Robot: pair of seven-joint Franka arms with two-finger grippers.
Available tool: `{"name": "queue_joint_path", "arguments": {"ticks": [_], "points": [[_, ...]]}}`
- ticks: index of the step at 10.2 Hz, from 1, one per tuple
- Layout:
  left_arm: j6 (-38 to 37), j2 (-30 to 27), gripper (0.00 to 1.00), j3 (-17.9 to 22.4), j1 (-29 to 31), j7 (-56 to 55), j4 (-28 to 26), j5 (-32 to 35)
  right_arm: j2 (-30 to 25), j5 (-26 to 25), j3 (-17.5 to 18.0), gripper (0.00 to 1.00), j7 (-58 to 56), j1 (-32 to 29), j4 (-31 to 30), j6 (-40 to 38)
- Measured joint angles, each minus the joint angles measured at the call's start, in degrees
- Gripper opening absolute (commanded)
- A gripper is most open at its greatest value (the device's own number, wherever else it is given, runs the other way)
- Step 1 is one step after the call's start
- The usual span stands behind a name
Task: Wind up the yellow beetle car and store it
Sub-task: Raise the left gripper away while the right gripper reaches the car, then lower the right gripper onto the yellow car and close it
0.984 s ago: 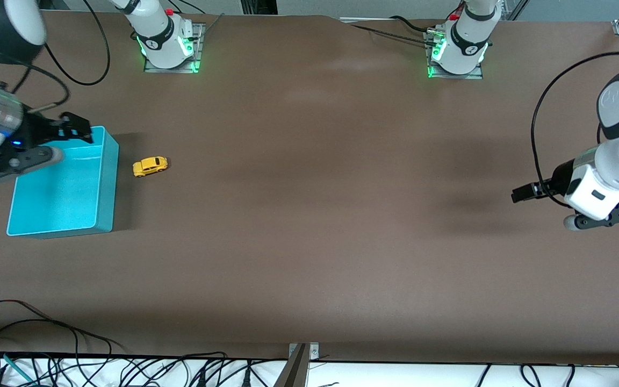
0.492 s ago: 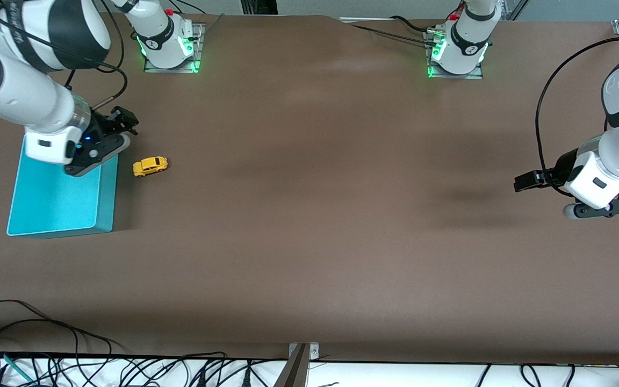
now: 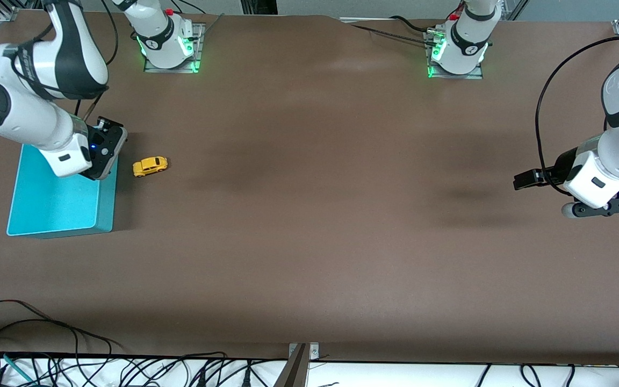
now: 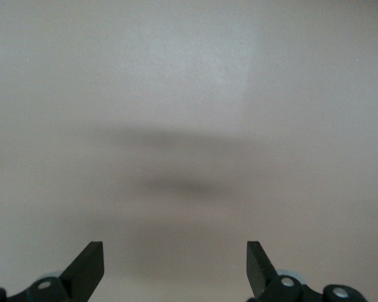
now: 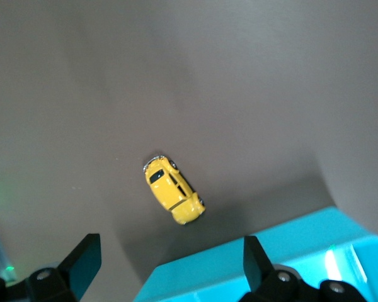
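Two white Franka arms reach over a wide brown table (image 3: 309, 215). A tiny yellow beetle-shaped toy car (image 3: 150, 166) with dark windows sits on its wheels on the tabletop toward the right arm's end, just beside a shallow turquoise plastic bin (image 3: 54, 207) but apart from its wall. The right gripper (image 3: 106, 153) hangs over the bin's edge closest to the car, at the corner farther from the front camera. In the right wrist view its two black fingertips (image 5: 82, 258) stand wide apart with nothing between them, and the car (image 5: 174, 189) lies on the bare table past the bin's rim (image 5: 239, 270). The left gripper (image 3: 599, 207) waits in the air over bare table at the left arm's end, its fingertips (image 4: 88, 264) also spread wide and empty.
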Motion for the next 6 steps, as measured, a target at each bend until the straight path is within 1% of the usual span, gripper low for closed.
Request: {"name": "queue_joint_path", "arguments": {"ticks": [2, 4, 6], "points": [[0.0, 0.0, 1.0, 0.0, 0.0, 0.0, 0.0, 0.0, 0.5, 0.0, 0.2, 1.0, -5.2, -0.4, -6.6, 9.3], [0.0, 0.0, 1.0, 0.0, 0.0, 0.0, 0.0, 0.0, -0.5, -0.1, 0.4, 1.0, -9.8, -0.8, -13.6, 17.4], [0.0, 0.0, 1.0, 0.0, 0.0, 0.0, 0.0, 0.0, -0.5, -0.1, 0.5, 1.0, -16.1, -2.4, -20.6, 28.0]]}}
